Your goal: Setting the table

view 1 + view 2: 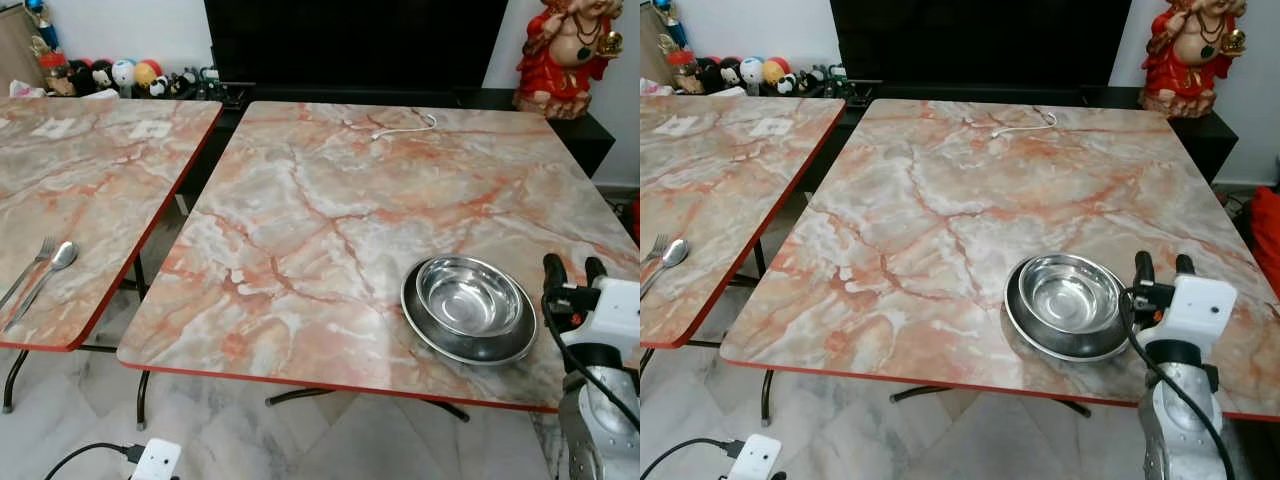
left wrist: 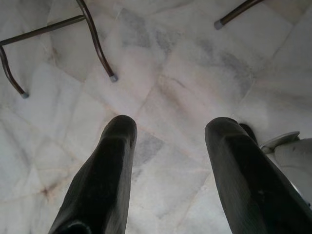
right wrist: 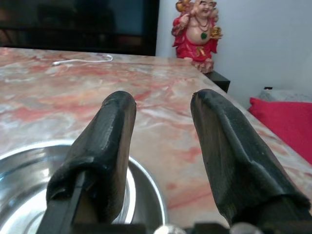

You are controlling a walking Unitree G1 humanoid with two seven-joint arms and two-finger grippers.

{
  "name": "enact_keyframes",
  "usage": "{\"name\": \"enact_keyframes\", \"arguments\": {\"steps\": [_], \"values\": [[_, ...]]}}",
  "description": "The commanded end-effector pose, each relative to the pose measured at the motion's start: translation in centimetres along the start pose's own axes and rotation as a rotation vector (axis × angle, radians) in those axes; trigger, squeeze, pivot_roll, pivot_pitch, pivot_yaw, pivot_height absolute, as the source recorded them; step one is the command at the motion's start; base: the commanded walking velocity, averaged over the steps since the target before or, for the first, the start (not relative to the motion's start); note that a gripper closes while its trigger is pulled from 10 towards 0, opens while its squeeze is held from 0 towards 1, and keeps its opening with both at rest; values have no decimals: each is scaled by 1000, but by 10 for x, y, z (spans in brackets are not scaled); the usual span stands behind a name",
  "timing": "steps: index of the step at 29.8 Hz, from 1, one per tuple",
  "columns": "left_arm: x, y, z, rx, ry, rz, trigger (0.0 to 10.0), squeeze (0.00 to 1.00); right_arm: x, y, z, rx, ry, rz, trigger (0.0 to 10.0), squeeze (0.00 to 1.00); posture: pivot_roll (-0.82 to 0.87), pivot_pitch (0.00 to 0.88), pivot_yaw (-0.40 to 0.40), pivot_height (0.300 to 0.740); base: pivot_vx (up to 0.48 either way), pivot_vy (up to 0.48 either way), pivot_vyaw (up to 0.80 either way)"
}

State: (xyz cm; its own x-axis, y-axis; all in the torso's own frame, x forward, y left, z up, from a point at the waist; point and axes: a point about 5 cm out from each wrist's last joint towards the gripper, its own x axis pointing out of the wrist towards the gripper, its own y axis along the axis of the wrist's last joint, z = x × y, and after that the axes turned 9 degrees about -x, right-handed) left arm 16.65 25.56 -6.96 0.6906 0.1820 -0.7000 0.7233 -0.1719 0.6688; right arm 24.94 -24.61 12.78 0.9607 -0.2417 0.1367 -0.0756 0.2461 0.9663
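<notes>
On the near right part of the pink-and-grey marbled counter sits a shiny round steel bowl nested on a shallow round steel plate, both close to the counter's red front edge. The right tool hovers just beside the plate's right rim, its two black fingers spread apart with nothing between them; in the right wrist view one finger overlaps the plate's rim, though whether it touches cannot be told.

The main risk is a sideways knock. With the fingers so near the rim, a small drift toward the dishes could push plate and bowl across the smooth top, and the front edge is not far off. Bare steel on polished stone probably slides easily, and the loose bowl may rattle or tip.

A silver metal fork and a silver spoon lie on the second marbled counter to the left, well apart from the dishes. Fetching them likely means stepping over, and the white top of the left tool, with a black cord, is held above the floor.

The left tool hangs over pale marble floor, fingers wide and empty.
</notes>
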Motion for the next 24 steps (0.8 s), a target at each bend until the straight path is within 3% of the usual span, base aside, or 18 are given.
{"name": "enact_keyframes", "arguments": {"steps": [1, 3, 12, 24], "values": [[-1, -2, -1, -14, 3, -3, 10000, 0, -2, -2, 0, 0, -1, 2, 10000, 0, 65, 0, -7, 740, 0, 0, 0], [-1, -3, -1, -16, 1, -13, 10000, 0, -3, -4, 1, 18, -26, 2, 10000, 0, 60, 0, -3, 740, 0, 0, 0], [-1, -4, -5, -8, -6, -18, 10000, 0, -6, -6, -13, 57, 1, 19, 10000, 0, 70, 0, 8, 740, 0, 480, 0], [-1, -2, -7, -7, -12, -13, 10000, 0, -2, -3, -19, 60, 20, 48, 10000, 0, 77, 0, 5, 740, 0, 480, 0]]}}
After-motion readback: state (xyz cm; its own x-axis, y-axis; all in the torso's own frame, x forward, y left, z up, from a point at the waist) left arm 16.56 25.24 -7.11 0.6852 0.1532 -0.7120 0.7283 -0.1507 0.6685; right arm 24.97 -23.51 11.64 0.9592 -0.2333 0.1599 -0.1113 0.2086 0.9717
